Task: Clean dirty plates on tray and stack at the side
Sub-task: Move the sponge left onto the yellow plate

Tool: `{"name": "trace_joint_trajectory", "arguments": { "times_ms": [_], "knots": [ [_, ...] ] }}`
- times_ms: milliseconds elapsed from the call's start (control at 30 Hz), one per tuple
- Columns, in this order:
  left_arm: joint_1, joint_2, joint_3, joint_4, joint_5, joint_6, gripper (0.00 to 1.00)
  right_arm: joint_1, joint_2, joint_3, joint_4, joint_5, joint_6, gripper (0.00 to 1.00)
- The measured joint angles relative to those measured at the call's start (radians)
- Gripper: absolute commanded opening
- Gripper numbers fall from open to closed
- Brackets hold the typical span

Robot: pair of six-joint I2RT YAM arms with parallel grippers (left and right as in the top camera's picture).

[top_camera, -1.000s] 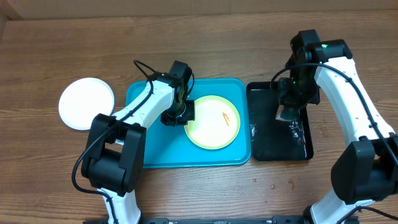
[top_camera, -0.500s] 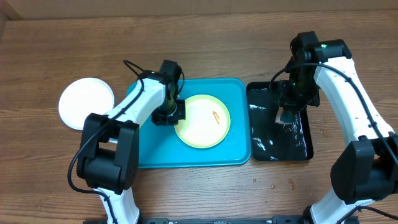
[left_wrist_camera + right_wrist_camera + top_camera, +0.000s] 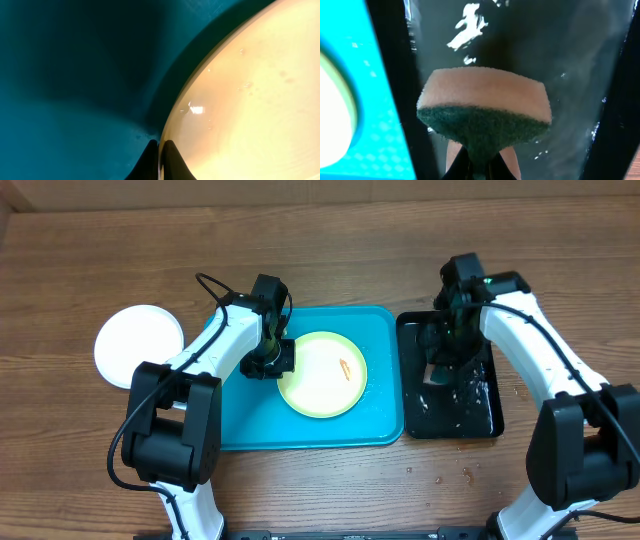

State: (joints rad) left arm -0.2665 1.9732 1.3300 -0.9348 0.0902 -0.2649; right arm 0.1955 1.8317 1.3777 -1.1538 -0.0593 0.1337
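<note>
Wooden counter [image 3: 330, 240] fills my overhead view. At the far left a white plate [image 3: 139, 346] lies on it, apart from the blue tray [image 3: 240, 425]. My left fingers [image 3: 159, 164] are pinched tight on the left rim of the yellow-green plate [image 3: 322, 375], which lies on the blue tray, a little right of its middle. A small orange smear [image 3: 346, 367] shows on this plate. Just beside the blue tray, on the right, is the black tray [image 3: 485, 415], wet and shiny. Over it my right fingers [image 3: 479, 169] are closed on a sponge [image 3: 484, 107], green layer at the fingers, pale layer beyond. If the sponge touches the black tray, I cannot tell.
</note>
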Motion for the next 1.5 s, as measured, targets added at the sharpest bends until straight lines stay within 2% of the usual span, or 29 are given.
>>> {"name": "trace_joint_trajectory", "arguments": {
  "times_ms": [133,267,467,600,833,1000,1267,1500],
  "knots": [
    [0.000,0.000,0.000,0.014,0.000,0.011,0.04,0.000,0.000,-0.009,0.000,0.009,0.000,0.04],
    [0.000,0.000,0.000,0.041,0.011,0.033,0.04,0.000,0.000,0.019,-0.078,0.013,0.000,0.04],
    [0.000,0.000,0.000,0.057,0.029,0.041,0.04,0.000,0.000,0.163,-0.194,0.009,-0.003,0.04],
    [-0.002,0.000,0.000,0.060,0.030,0.040,0.04,0.000,0.000,0.248,-0.251,-0.069,-0.003,0.04],
    [-0.002,0.000,0.000,0.064,0.034,0.035,0.04,0.029,0.000,0.297,-0.200,-0.272,0.014,0.04],
    [-0.007,0.000,0.000,0.068,0.034,0.032,0.04,0.159,0.000,0.297,-0.105,-0.306,0.066,0.04],
    [-0.008,0.000,0.000,0.068,0.037,0.023,0.04,0.394,0.010,0.297,-0.033,-0.113,0.190,0.04],
    [-0.009,0.000,0.000,0.068,0.037,0.006,0.04,0.459,0.092,0.297,0.017,0.042,0.225,0.04]
  ]
}}
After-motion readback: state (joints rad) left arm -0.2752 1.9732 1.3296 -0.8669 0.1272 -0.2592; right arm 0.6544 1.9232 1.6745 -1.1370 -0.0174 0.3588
